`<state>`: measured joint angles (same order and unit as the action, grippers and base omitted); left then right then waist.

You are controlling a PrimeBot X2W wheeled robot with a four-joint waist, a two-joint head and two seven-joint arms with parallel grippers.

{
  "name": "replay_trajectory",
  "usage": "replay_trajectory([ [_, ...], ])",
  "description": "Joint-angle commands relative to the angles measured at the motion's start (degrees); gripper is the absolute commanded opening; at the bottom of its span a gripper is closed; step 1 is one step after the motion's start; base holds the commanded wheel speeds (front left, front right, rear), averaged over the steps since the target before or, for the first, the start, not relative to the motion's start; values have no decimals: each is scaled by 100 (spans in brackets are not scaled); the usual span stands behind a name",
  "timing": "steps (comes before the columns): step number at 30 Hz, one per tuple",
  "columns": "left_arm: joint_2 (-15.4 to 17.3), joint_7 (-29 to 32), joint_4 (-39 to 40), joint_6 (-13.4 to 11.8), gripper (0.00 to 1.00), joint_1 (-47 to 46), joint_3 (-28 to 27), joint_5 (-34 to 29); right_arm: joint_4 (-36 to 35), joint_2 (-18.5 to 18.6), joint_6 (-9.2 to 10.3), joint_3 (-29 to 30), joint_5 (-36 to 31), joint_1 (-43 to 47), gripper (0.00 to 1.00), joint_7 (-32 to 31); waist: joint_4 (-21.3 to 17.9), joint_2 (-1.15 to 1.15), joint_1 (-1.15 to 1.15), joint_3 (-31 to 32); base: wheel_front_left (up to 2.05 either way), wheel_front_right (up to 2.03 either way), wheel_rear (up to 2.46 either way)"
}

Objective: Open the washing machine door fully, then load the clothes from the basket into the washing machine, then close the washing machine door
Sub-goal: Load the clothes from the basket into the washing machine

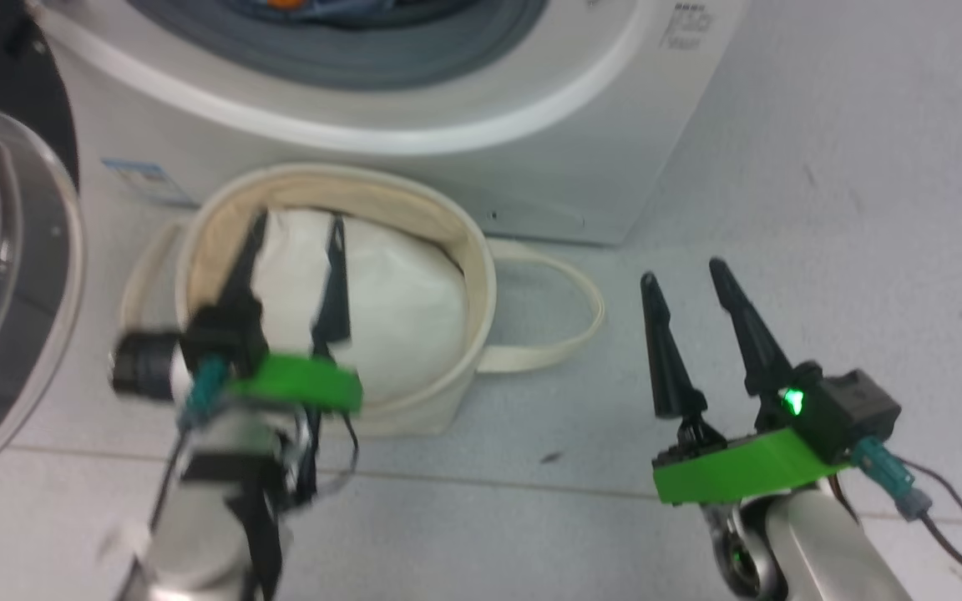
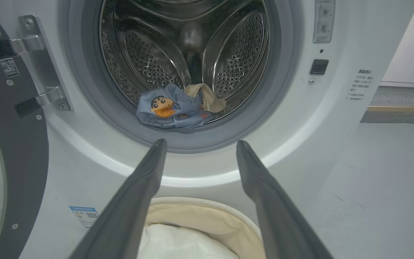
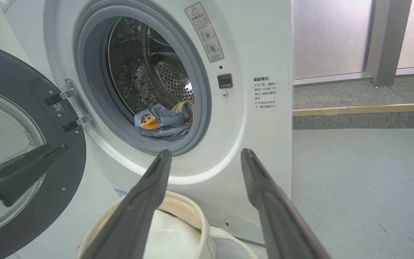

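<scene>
The washing machine (image 3: 250, 144) stands with the washing machine door (image 3: 68, 154) wide open on its hinge side, so the drum is clear for loading. The basket (image 1: 473, 275) sits against its front, holding a white bundle (image 1: 397, 309). The clothes (image 2: 173, 108) lie just inside the drum's lip. The left gripper (image 1: 297, 221) is spread and empty over the basket. The right gripper (image 1: 682, 271) is spread and empty near the machine's front corner.

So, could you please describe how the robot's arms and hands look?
The left hand and right hand each have two long, tapered black fingers on a bright green bracket. Forearms are pale silver; the right wrist carries a teal plug, thin dark cable and green light.
</scene>
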<state>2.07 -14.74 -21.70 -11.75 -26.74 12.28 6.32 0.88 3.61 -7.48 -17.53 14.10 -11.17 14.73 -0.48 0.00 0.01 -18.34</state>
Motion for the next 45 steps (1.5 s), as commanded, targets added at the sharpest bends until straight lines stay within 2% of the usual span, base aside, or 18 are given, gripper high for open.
replay_trajectory([
  [1,127,-26,-129,95,100,-652,-293,-16,-251,-58,-1,-137,-64,-247,100,27,-85,0,-1,-653,0,0,0],
  [6,357,-26,-1020,242,100,-2180,-206,-393,-343,-26,-1,-150,-81,-511,100,27,-196,0,-1,-1395,0,0,0],
  [14,691,-26,-2284,168,100,-4035,-122,-746,-449,-32,-1,-133,-46,-823,100,27,-451,0,-1,-2147,0,0,0],
  [19,1023,-19,-3314,-56,100,-5040,133,-1193,-491,-43,-1,-87,-22,-929,100,27,-626,0,-1,-2496,0,0,0],
  [22,1242,-3,-3810,-467,100,-5618,363,-1605,-510,-51,-1,-102,2,-963,100,27,-715,0,-1,-2663,0,0,0],
  [24,1301,8,-4078,-640,100,-5903,481,-1773,-498,-56,-1,-111,13,-965,100,27,-762,0,-1,-2724,0,0,0],
  [26,1324,25,-4317,-708,100,-6143,574,-1873,-491,-60,-1,-126,20,-957,100,27,-806,0,-1,-2772,0,0,0],
  [32,1357,216,-4869,-776,100,-6680,930,-2193,-535,-67,-1,-98,31,-982,100,27,-896,0,-1,-2876,0,0,0],
  [38,1411,609,-5095,-935,100,-6915,1352,-2585,-558,-71,-1,-75,49,-961,100,27,-939,0,-1,-2867,0,0,0],
  [42,1376,775,-5147,-903,100,-7005,1440,-2603,-586,-72,-1,-89,61,-968,100,27,-945,0,-1,-2877,0,0,0],
  [43,1370,782,-5154,-867,96,-7027,1428,-2567,-596,-72,-1,-98,67,-974,100,27,-952,0,-1,-2887,0,0,0],
  [44,1377,785,-5160,-825,0,-7055,1431,-2547,-606,-72,-1,-107,68,-981,100,27,-960,0,-1,-2900,0,0,0],
  [45,1382,756,-5163,-797,0,-7089,1423,-2516,-616,-72,-1,-114,72,-986,100,27,-970,0,-1,-2911,0,0,0],
])
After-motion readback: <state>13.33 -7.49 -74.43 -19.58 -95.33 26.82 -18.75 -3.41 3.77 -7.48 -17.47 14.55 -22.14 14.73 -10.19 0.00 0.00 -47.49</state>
